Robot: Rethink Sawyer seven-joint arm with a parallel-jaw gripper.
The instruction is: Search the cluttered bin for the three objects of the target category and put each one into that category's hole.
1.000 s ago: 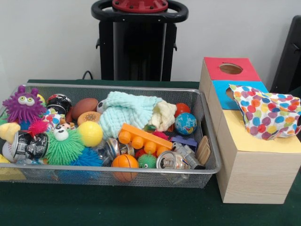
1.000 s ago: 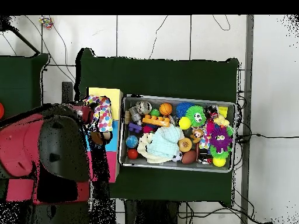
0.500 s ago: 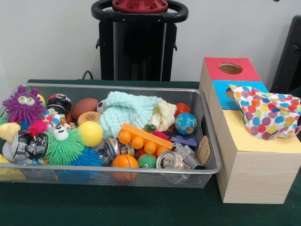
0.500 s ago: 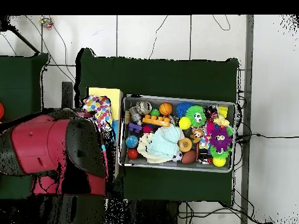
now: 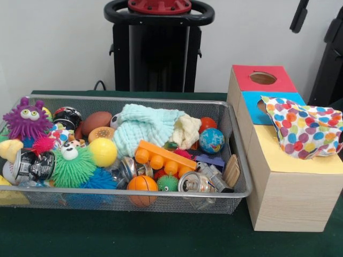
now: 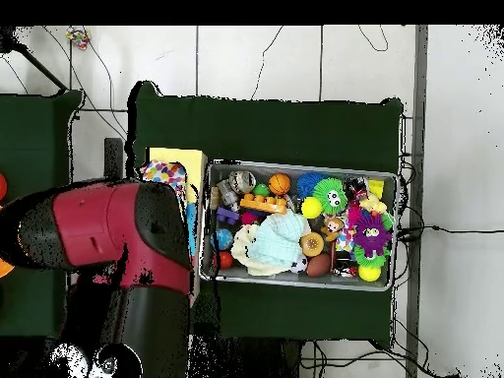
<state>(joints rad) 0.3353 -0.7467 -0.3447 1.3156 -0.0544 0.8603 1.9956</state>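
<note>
Your arm (image 6: 118, 246) has moved lower since half a second ago: in the overhead view its red and black bulk now covers most of the sorting box and reaches the bin's edge, and in the front view a dark part of it has appeared at the top right corner. You cannot tell whether the pincer is apart or together; neither view shows it clearly.

The green counter (image 5: 161, 235) carries the wire mesh bin (image 5: 236, 160) with the wooden sorting box (image 5: 289, 198) just beside it. The box top has a red panel with a round hole (image 5: 263, 78), then a blue panel, then a yellow one. A polka-dot cloth (image 5: 303, 128) lies draped over the blue and yellow panels.

In the bin you have a mint cloth (image 5: 144, 126), a green spiky toy (image 5: 72, 166), a purple spiky monster (image 5: 27, 119), an orange brick (image 5: 163, 155), a crushed can (image 5: 195, 183) and a small basketball (image 5: 142, 184).
</note>
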